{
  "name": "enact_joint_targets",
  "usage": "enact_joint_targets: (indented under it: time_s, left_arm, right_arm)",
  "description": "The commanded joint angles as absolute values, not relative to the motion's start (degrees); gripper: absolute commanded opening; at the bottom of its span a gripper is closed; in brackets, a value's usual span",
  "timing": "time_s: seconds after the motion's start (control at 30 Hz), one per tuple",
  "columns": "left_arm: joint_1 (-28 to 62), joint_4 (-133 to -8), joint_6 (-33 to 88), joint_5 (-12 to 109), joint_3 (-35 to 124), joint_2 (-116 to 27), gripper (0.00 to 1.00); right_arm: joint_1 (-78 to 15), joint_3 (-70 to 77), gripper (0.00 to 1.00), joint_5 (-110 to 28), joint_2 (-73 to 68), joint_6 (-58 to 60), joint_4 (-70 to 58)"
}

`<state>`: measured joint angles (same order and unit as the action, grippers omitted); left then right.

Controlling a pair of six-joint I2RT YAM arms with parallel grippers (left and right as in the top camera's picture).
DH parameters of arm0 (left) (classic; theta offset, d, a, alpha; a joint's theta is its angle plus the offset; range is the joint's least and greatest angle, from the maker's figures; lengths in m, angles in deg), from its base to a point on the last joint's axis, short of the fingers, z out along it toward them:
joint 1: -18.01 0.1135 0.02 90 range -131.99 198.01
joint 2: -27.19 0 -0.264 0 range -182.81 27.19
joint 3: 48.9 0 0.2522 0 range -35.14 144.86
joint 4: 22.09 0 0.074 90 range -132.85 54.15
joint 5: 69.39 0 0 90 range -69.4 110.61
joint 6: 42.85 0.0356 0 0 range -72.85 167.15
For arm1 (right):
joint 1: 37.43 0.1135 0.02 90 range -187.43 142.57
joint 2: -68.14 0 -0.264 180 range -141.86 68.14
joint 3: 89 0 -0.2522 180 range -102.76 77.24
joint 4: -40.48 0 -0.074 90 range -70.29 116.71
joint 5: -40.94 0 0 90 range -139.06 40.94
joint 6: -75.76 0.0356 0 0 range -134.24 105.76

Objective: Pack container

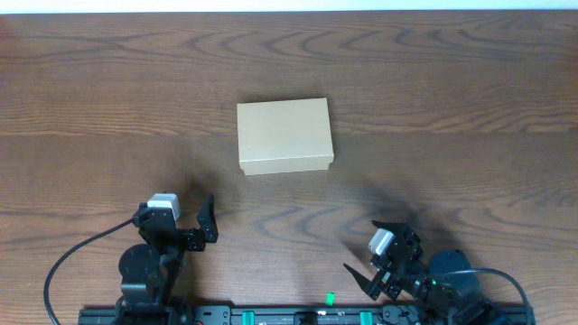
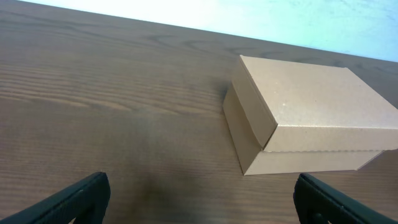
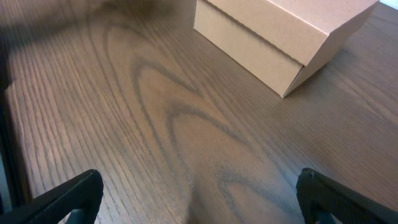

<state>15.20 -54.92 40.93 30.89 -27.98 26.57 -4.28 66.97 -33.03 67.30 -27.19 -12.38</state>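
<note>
Left gripper (image 2: 202,200) and right gripper (image 3: 199,196): jaws spread wide, holding nothing, both at the table's (image 1: 90,99) 6 o'clock edge. Container (image 1: 284,135) lies mid-table, lid closed, at 1 o'clock from left gripper and 11 o'clock from right, well apart from both. Its long axis runs 9 to 3 o'clock

container (image 1: 284,135): plain tan-brown | table (image 1: 108,99): dark brown woodgrain | fingers (image 2: 74,198): black

Dark brown wood-grain table (image 1: 433,81) filling all three views, with long streaks and looping oval grain running across its surface. Beyond the far edge lies a pale bluish-white strip (image 2: 249,18), featureless. Lighting is soft and even; faint diffuse shadows (image 1: 190,179) darken the near tabletop.
</note>
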Motion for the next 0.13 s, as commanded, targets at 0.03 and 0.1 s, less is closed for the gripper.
enact_joint_targets:
  time_s: [0.03, 0.1]
  left_arm:
    - [15.0, -55.3, 40.4, 30.5, -29.2, 26.9, 0.95]
    - [15.0, -55.3, 40.4, 30.5, -29.2, 26.9, 0.95]
  right_arm:
    - [-3.9, 67.7, 0.99, -33.2, 67.8, -26.5, -12.5]
    - [-3.9, 67.7, 0.99, -33.2, 67.8, -26.5, -12.5]
